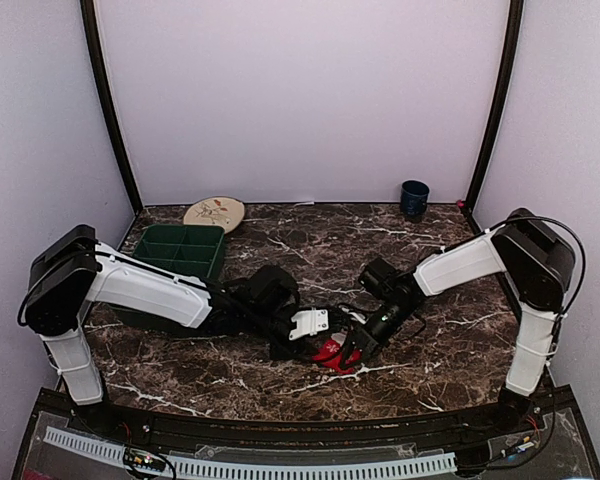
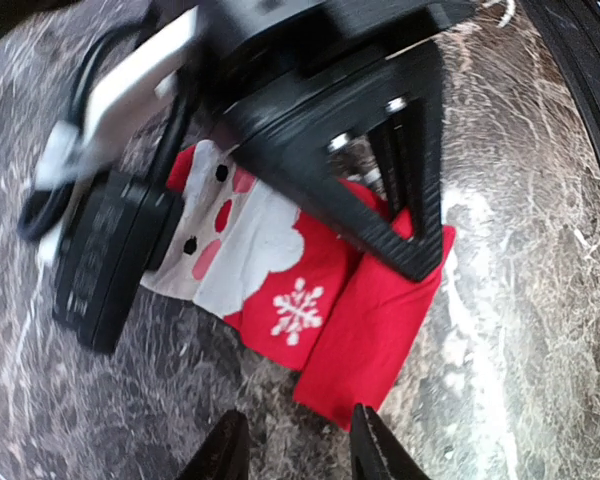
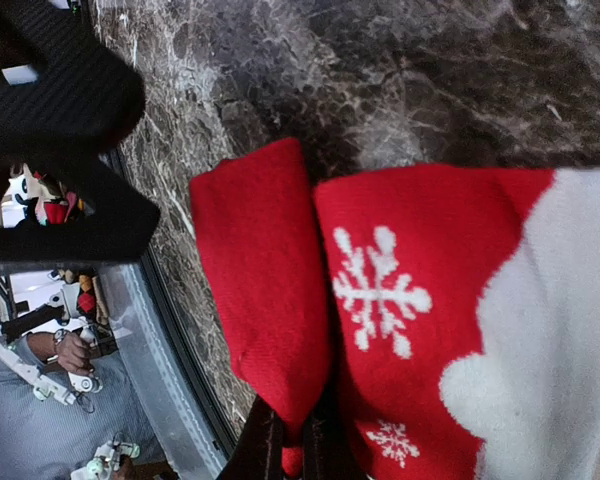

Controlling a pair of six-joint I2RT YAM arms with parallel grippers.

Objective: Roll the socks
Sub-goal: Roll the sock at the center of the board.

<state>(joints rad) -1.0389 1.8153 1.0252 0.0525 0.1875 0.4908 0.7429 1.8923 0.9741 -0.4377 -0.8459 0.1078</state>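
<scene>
Right end effector (image 3: 292, 445) tight on red sock (image 3: 420, 230).

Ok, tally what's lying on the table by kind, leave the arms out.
red sock: 1
green tray: 1
plate: 1
mug: 1
Total: 4

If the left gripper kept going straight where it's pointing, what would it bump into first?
Most likely the red sock: its folded end lies right ahead of the open left gripper. The right gripper, pinching that sock, comes only after. Depth is hard to judge here.
</scene>
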